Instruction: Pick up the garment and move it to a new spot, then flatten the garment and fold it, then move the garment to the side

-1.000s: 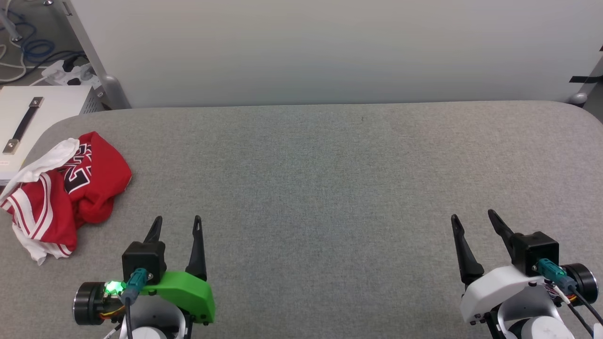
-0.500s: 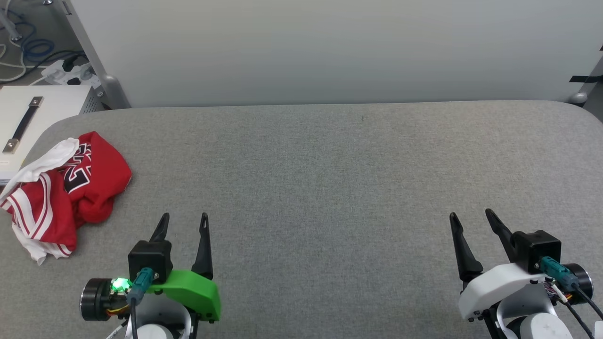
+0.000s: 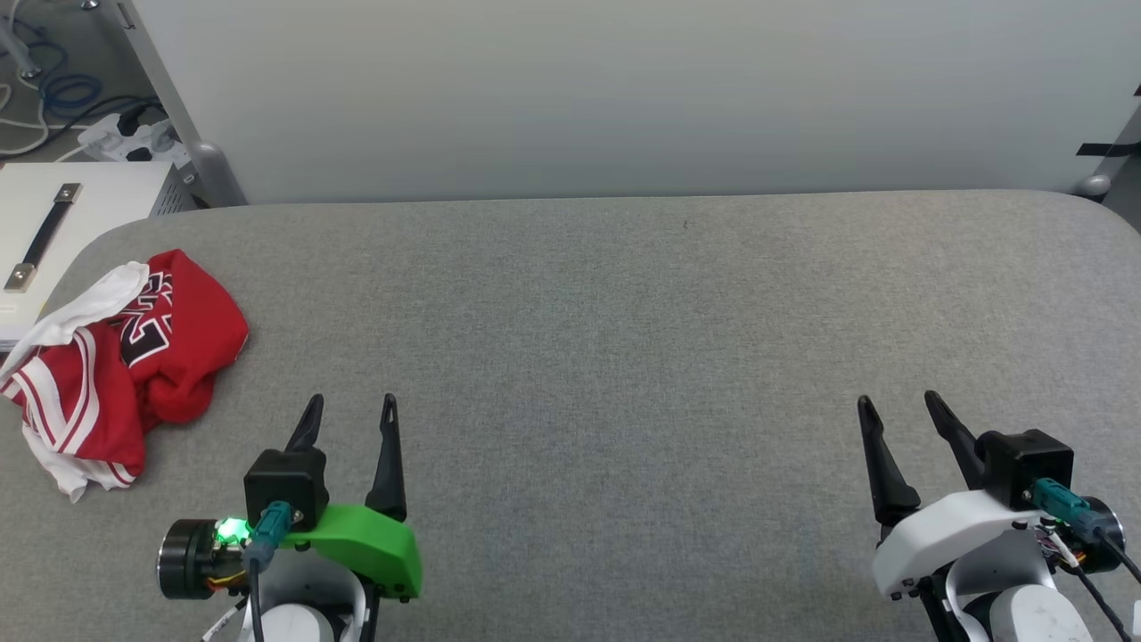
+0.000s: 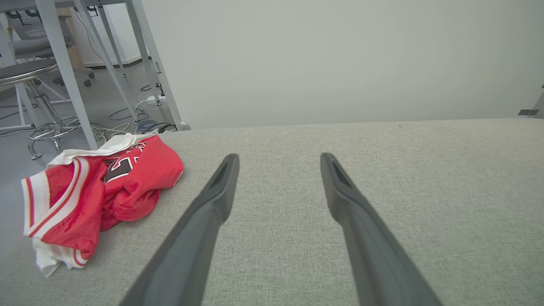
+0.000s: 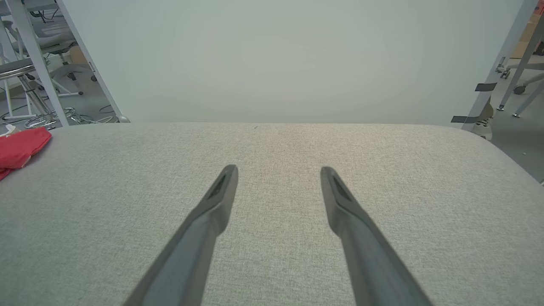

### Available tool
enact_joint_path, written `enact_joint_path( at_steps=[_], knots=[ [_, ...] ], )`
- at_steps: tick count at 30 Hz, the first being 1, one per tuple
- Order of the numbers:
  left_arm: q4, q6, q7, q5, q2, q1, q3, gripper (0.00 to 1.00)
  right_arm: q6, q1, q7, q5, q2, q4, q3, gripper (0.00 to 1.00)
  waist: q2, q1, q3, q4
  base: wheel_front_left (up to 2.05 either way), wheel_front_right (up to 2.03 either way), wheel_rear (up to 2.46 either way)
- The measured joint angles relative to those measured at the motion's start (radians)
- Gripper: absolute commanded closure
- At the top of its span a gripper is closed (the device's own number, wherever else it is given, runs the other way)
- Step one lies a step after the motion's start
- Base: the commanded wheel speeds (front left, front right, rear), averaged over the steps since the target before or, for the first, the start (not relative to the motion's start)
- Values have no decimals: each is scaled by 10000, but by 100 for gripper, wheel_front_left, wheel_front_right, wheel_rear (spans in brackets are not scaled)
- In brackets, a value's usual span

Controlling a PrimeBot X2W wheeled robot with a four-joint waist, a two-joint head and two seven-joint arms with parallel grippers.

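The garment (image 3: 134, 357) lies crumpled at the far left edge of the grey table (image 3: 624, 339): red cloth, white sleeve, red-and-white striped trim, black numerals partly showing. In the left wrist view the garment (image 4: 97, 191) sits left of my fingers. A red corner of the garment (image 5: 19, 146) shows at the right wrist view's left edge. My left gripper (image 3: 350, 406) hovers open and empty to the right of the garment, near the table's front. Far across the table, at the lower right, my right gripper (image 3: 896, 401) is open and empty too.
A pale wall (image 3: 624, 89) stands behind the table. Off the left end are a white box with a handle (image 3: 53, 232), a power strip with cables (image 3: 125, 134) and a metal frame leg (image 3: 178, 116). A stool (image 4: 29, 80) stands on the floor beyond.
Both grippers have crept slightly up and to the right in the head view. The garment has not moved.
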Motion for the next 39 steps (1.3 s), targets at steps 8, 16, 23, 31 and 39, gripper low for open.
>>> enact_joint_path(
  at_steps=[8,16,23,31,39],
  knots=[
    [242,8,-174,-38,0,-82,-102,0,0,-27,4,56,6,67,-61,0,0,0,-8,-3,0,0,0],
    [451,13,-334,-111,0,-290,-186,0,0,-89,4,270,12,123,-105,0,0,0,-30,12,0,0,0],
    [677,23,-456,-194,-2,-450,-190,0,0,-163,4,320,15,77,-82,0,0,0,-10,149,0,0,0],
    [882,84,-621,-431,-2,-595,-130,0,0,-286,4,374,4,-105,27,0,0,0,64,491,0,0,0],
    [976,132,-796,-472,-2,-700,6,0,0,-470,19,343,-75,-380,332,0,0,0,163,1032,0,0,0]
  ],
)
